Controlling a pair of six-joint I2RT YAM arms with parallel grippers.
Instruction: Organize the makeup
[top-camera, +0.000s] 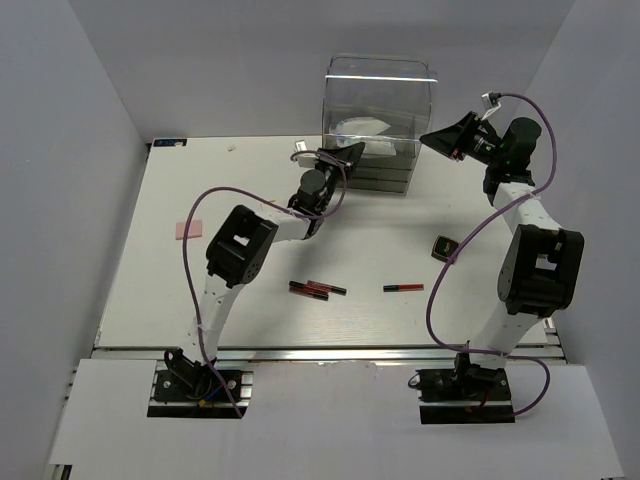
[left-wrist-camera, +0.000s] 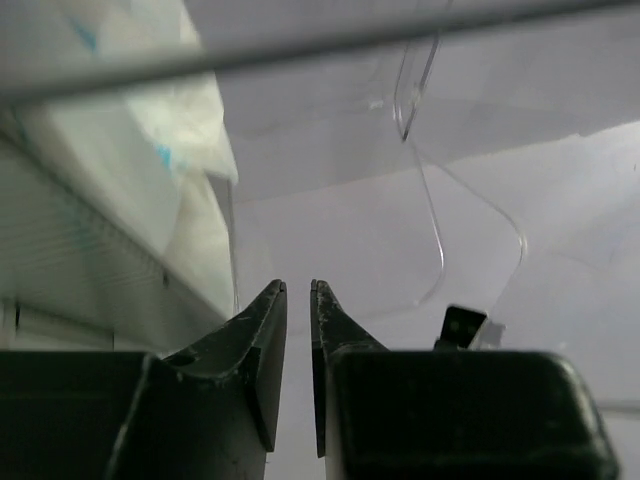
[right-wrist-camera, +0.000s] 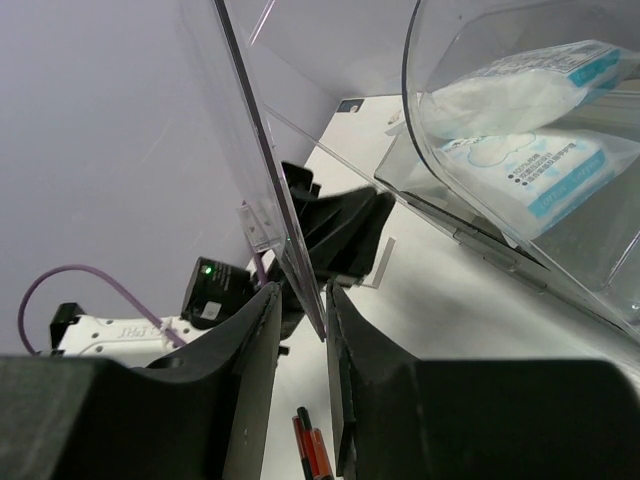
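The clear acrylic box (top-camera: 380, 110) stands at the back centre with white-blue crinkly packets (right-wrist-camera: 530, 95) inside. My right gripper (right-wrist-camera: 302, 290) is at the box's right side (top-camera: 440, 135), its jaws close around the edge of a clear lid panel (right-wrist-camera: 270, 180). My left gripper (left-wrist-camera: 298, 288) is at the box's lower left corner (top-camera: 350, 155), jaws nearly together with nothing seen between them. Red-and-black sticks (top-camera: 312, 289) and one more stick (top-camera: 403, 287) lie on the table in front. A black square compact (top-camera: 443, 246) lies to the right and a pink square (top-camera: 189, 229) to the left.
The white table (top-camera: 400, 320) is enclosed by grey walls on three sides. Purple cables loop over both arms. The box's stacked drawers (top-camera: 385, 175) sit under its clear upper compartment. A small white scrap (top-camera: 232, 147) lies near the back edge.
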